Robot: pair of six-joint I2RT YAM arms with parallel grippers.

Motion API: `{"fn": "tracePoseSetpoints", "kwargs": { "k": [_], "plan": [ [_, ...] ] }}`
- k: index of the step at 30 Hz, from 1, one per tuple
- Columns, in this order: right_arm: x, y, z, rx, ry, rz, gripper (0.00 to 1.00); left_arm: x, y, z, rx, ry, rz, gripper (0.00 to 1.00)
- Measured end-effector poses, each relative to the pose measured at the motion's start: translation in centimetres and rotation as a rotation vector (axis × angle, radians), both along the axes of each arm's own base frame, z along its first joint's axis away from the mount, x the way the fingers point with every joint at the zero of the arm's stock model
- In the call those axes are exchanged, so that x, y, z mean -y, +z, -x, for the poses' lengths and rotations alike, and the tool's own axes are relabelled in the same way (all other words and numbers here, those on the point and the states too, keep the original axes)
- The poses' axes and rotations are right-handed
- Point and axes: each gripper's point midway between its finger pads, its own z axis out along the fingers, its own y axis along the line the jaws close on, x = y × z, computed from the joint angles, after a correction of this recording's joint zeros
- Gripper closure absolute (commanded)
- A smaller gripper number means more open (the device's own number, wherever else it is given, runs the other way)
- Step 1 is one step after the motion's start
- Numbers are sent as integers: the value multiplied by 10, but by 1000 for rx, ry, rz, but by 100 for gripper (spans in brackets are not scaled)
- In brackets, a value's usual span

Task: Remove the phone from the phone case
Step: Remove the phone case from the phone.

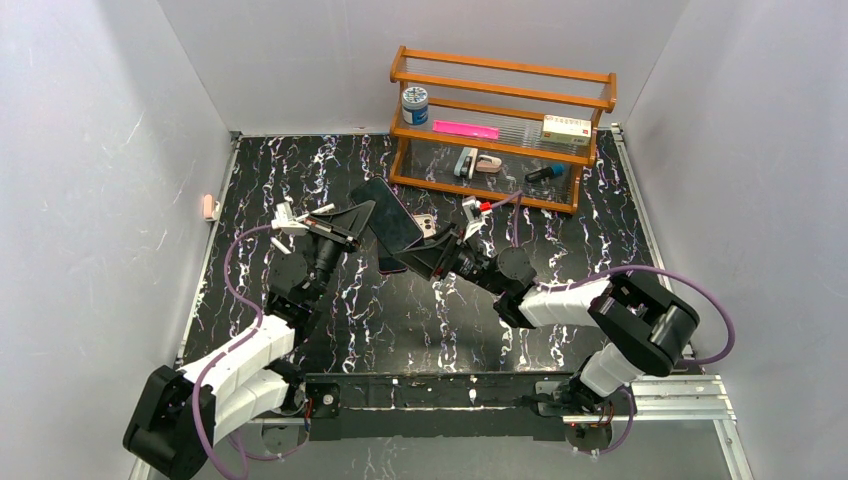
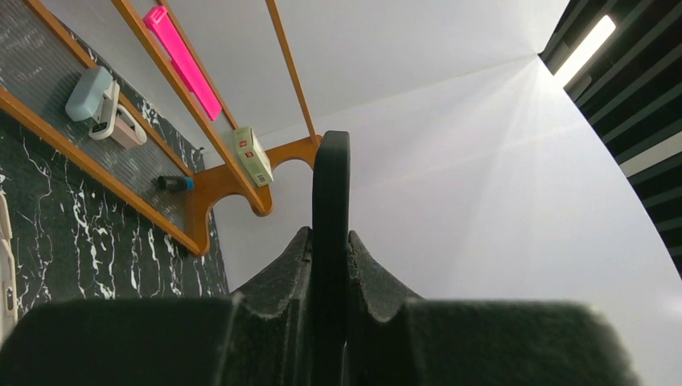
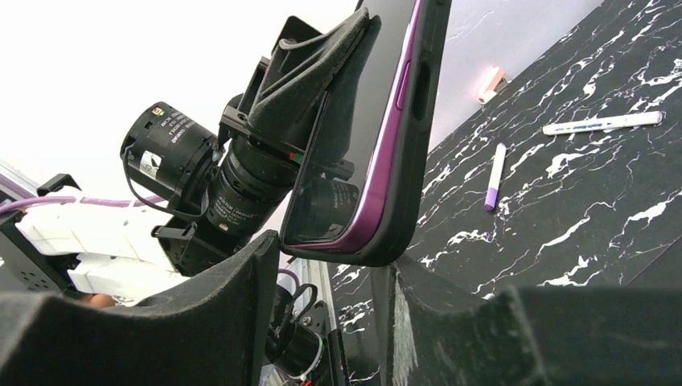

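The phone (image 1: 392,215), with a dark screen and a purple side (image 3: 384,169), sits in a black case (image 3: 425,112) and is held tilted above the table's middle. My left gripper (image 1: 362,218) is shut on its upper part. In the left wrist view the gripper (image 2: 330,237) pinches the black edge (image 2: 330,185), and one finger (image 3: 322,72) lies on the screen. My right gripper (image 1: 418,256) is open. Its fingertips (image 3: 265,249) stand on either side of the phone's lower end (image 3: 334,257). I cannot tell whether they touch it.
A wooden shelf rack (image 1: 500,130) stands at the back with a jar (image 1: 414,104), a pink strip (image 1: 465,129) and a small box (image 1: 566,127). A white pen (image 3: 603,123) and a purple-tipped pen (image 3: 492,175) lie on the black marbled table (image 1: 400,320).
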Motion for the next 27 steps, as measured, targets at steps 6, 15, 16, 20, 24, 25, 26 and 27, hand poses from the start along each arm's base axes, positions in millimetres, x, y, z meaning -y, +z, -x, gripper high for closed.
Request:
{"fn": "tracePoseSetpoints", "kwargs": {
  "k": [6, 15, 16, 20, 24, 25, 26, 27],
  "plan": [
    [-1, 5, 2, 34, 7, -16, 69, -2, 1, -1, -5, 29, 27, 100],
    [-3, 8, 8, 219, 11, 18, 88, -3, 0, 0, -42, 18, 97, 100],
    [-3, 7, 8, 247, 9, 27, 89, -2, 0, 0, -46, 16, 103, 100],
    [-6, -1, 7, 339, 1, 90, 92, -2, 0, 0, -55, 12, 118, 100],
    [-9, -8, 1, 417, -20, 159, 95, -4, -1, -2, -60, 22, 119, 100],
    [-9, -9, 0, 433, -26, 171, 95, -5, -1, -2, -61, 23, 119, 100],
    [-9, -11, -2, 449, -31, 186, 94, -5, -1, -3, -61, 25, 119, 100],
    [-10, -12, -3, 458, -33, 197, 93, -6, -1, -3, -61, 27, 119, 100]
  ]
}}
